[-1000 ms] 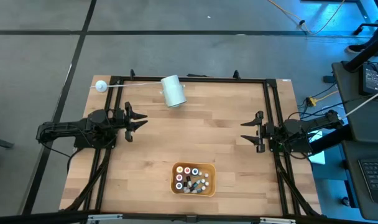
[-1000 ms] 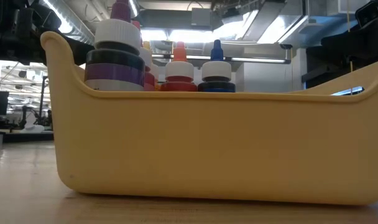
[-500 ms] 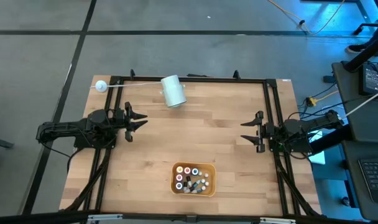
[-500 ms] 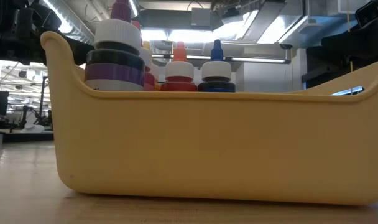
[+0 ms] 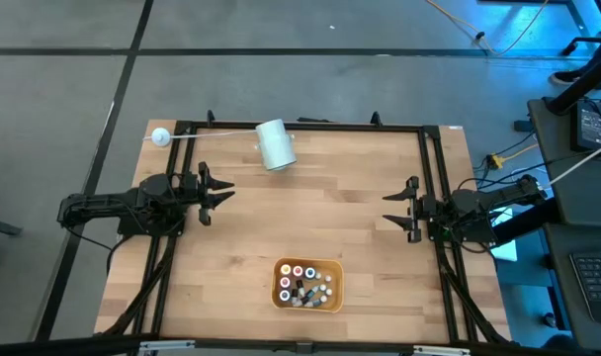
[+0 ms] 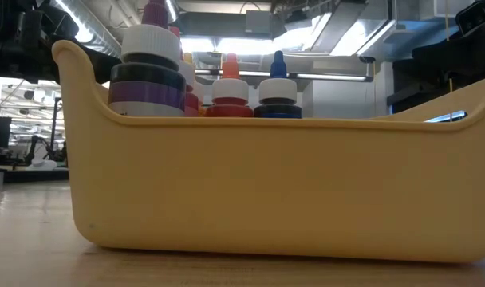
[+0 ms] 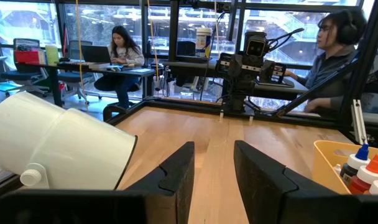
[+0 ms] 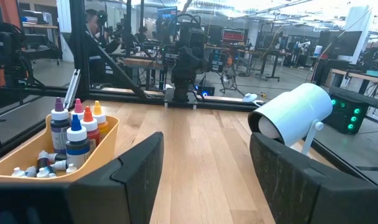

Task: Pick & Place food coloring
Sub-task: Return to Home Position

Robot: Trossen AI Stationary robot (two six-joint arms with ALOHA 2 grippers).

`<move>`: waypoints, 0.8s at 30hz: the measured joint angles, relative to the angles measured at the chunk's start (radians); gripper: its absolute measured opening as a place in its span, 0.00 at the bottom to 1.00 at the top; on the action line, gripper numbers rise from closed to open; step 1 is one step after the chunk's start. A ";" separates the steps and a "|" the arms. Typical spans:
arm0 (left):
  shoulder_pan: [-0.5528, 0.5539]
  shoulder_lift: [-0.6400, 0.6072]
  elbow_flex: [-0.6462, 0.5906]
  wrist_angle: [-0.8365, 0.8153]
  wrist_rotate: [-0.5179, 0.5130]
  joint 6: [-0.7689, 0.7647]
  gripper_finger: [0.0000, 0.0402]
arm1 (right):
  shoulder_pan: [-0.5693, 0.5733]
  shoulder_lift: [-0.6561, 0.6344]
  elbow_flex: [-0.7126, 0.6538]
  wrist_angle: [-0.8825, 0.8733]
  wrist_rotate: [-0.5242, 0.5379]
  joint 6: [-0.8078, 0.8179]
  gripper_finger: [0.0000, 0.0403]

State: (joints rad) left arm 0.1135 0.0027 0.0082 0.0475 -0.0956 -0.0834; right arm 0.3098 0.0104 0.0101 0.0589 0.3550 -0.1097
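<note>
Yellow bin (image 5: 277, 289) sits at the middle of the near edge of the table (image 5: 320, 213), and every bit of food coloring (image 5: 305, 282) I can find is inside it, so by my read the picking and placing is done and all that's left is parking the arms. I see no bottle lying loose on the wood. From above I count roughly ten caps in there, red, purple, orange, blue and white, though they're packed too tight for an exact number. The low view shows about four taller bottles poking over the rim, one with a purple band and white cap, one red, one blue and a red tip behind. Left gripper (image 5: 224, 191) hovers over the left side of the table, pointing inward, jaws parted a modest way with nothing between them. Right gripper (image 5: 387, 208) mirrors it on the right side, jaws spread wider, also empty. Both are well apart from the bin. Otherwise it's one white lamp (image 5: 275, 144) lying at the far edge and one small white ball (image 5: 160, 136) on a thin rod at the far left corner, two arms, one bin, and to my eye both arms look about home
</note>
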 joint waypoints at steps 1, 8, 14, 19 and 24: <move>0.000 0.000 0.000 0.000 0.000 0.000 0.27 | 0.000 0.000 0.000 0.000 0.000 -0.001 0.60; 0.000 0.000 0.000 0.000 0.000 0.000 0.27 | 0.000 0.000 0.000 0.000 0.000 -0.001 0.60; 0.000 0.000 0.000 0.000 0.000 0.000 0.27 | 0.000 0.000 0.000 0.000 0.000 -0.001 0.60; 0.000 0.000 0.000 0.000 0.000 0.000 0.28 | 0.000 0.000 0.000 0.000 0.000 -0.001 0.60; 0.000 0.000 0.000 0.000 0.000 0.000 0.27 | 0.000 0.000 0.000 0.000 0.000 0.000 0.60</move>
State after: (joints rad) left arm 0.1131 0.0029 0.0082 0.0477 -0.0956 -0.0834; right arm 0.3096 0.0105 0.0101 0.0589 0.3550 -0.1101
